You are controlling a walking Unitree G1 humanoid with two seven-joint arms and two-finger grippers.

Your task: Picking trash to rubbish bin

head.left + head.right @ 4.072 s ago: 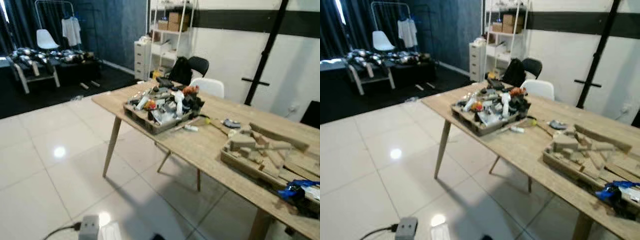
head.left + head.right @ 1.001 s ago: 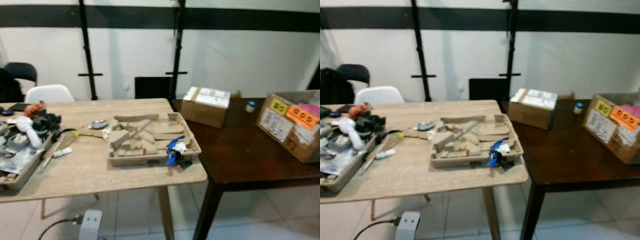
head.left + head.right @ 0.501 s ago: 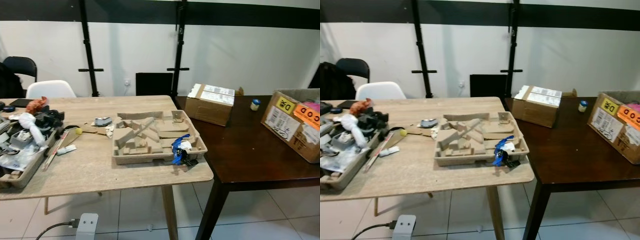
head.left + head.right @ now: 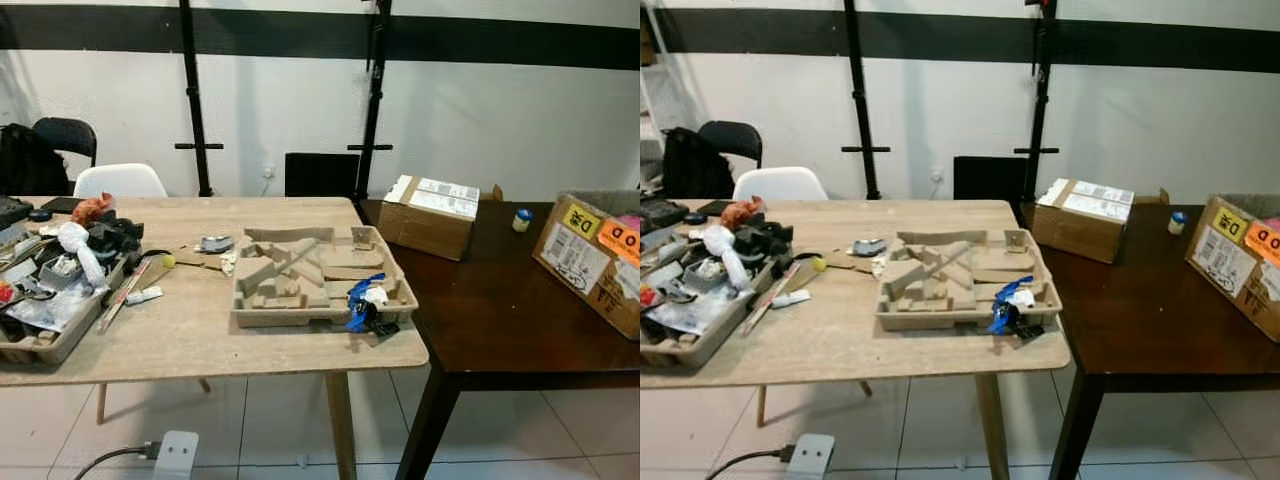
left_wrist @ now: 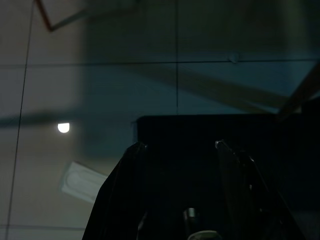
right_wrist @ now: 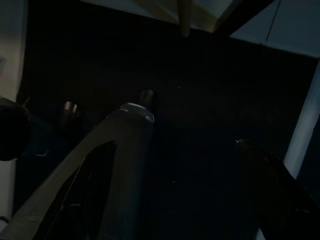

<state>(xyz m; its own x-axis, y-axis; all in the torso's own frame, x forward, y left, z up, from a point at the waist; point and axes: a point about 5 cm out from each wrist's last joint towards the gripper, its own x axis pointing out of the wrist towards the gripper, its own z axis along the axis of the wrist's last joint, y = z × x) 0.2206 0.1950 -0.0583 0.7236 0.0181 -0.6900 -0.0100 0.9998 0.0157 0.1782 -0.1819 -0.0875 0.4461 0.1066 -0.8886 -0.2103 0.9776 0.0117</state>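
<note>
Risk: no bin is identified from this position, and the trash is not clearly singled out. The likeliest candidate is the blue scrap (image 4: 362, 300), a crumpled blue-and-white wrapper with something dark beneath it, lying at the near right corner of the pulp tray (image 4: 322, 277) on the light table (image 4: 200, 340). It sits just beside the table's edge, next to the dark table (image 4: 500, 320); a clumsy approach could push it off the edge or drag the light tray along with it. A second tray (image 4: 50, 340) on the left is piled with mixed items, so a wrong pick there is possible.

Left gripper (image 5: 177, 146): hangs idle over dark floor tiles, fingers (image 5: 132, 155) moderately apart, holding nothing, touching nothing.

Right gripper (image 6: 192, 130): also hangs low in shadow, fingers (image 6: 125, 135) spread wide, nothing between them.

Both arms are well apart from the scrap. Judgement: the approach is not complete.
</note>
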